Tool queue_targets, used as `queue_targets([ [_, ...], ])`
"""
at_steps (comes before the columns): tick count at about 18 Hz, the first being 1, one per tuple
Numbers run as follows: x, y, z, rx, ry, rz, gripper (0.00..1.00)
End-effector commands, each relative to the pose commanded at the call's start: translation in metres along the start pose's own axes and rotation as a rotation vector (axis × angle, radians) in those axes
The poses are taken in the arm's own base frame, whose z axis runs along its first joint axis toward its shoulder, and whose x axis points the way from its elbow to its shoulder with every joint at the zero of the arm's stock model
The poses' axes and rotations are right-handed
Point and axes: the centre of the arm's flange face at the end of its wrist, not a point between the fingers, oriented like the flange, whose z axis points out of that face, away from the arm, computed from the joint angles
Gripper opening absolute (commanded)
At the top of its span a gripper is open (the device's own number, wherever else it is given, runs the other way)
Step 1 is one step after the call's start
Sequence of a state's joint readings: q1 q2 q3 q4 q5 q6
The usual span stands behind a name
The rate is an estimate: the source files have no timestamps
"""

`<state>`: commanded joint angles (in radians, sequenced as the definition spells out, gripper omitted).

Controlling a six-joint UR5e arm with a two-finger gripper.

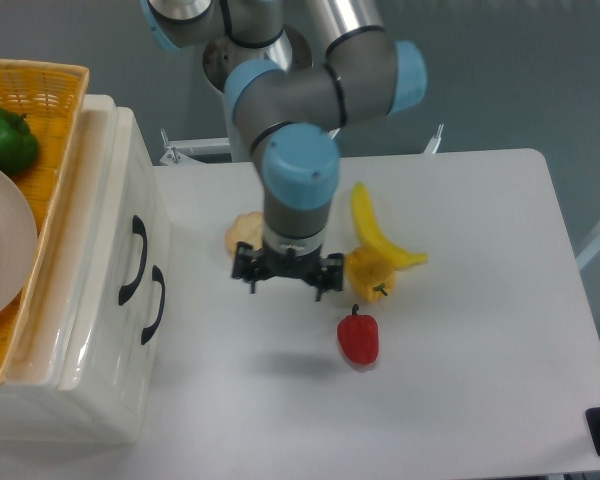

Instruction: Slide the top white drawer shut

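The top white drawer (112,225) sits at the left, its front in line with the cabinet face. Its black curved handle (134,258) lies just above and left of the lower drawer's matching handle (155,305). My gripper (285,279) hangs over the table to the right of the cabinet, well apart from both handles. It points down, is open, and holds nothing. The arm's blue-capped wrist (300,170) rises above it.
A woven yellow basket (50,120) on the cabinet top holds a green pepper (5,138) and a white plate (0,240). On the table lie a tan round piece (242,232), a banana (372,228), a yellow pepper (368,274) and a red pepper (358,338).
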<state>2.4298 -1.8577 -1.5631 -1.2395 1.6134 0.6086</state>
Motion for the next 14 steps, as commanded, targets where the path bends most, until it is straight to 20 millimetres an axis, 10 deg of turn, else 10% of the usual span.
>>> queue_targets([
  [14,-0.067,0.044,-0.023,-0.001,-0.054,0.129,1.0],
])
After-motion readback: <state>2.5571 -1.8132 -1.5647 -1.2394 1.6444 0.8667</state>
